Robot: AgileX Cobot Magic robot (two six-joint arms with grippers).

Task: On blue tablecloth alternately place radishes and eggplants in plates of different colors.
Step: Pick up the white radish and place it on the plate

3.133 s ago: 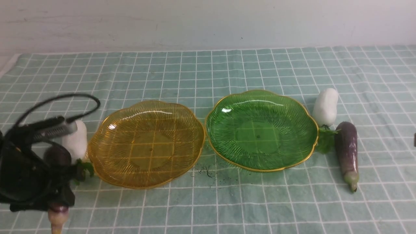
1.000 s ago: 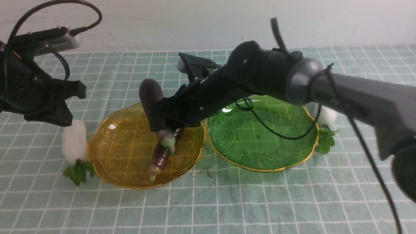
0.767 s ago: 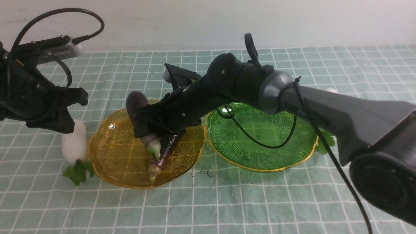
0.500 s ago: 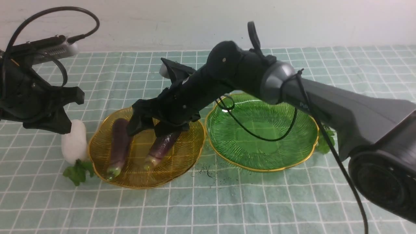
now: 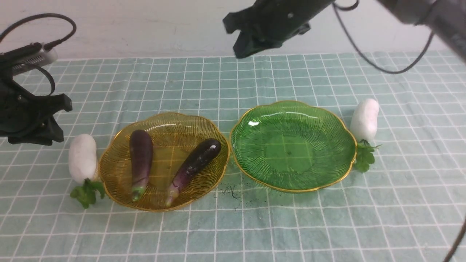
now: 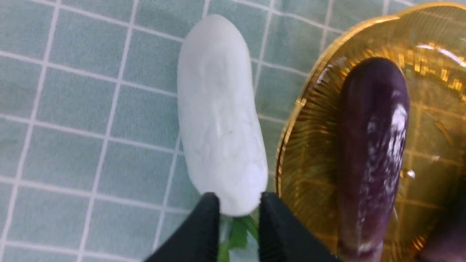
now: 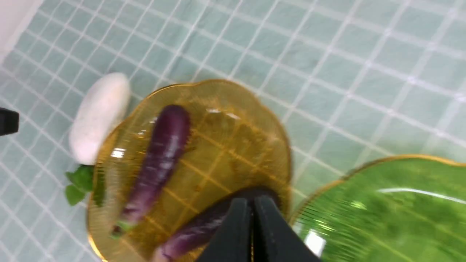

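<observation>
Two slender dark purple glossy eggplants [image 5: 141, 157] lie in the amber-yellow ribbed transparent plate [image 5: 165, 138], below the right gripper [image 7: 252, 205], whose fingers are pressed together. One stubby white radish [image 6: 218, 116] lies on the blue checked tablecloth [image 5: 233, 233] just ahead of the left gripper [image 6: 236, 207], its tips slightly parted. The other radish [image 5: 364, 119] lies beside the green plate [image 5: 291, 145], far from both grippers.

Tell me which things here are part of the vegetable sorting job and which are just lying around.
Part of the job: blue tablecloth, amber plate, green plate, left eggplant, right eggplant, left radish, right radish.

Just lying about: dark specks on the cloth in front of the plates, white wall behind.
</observation>
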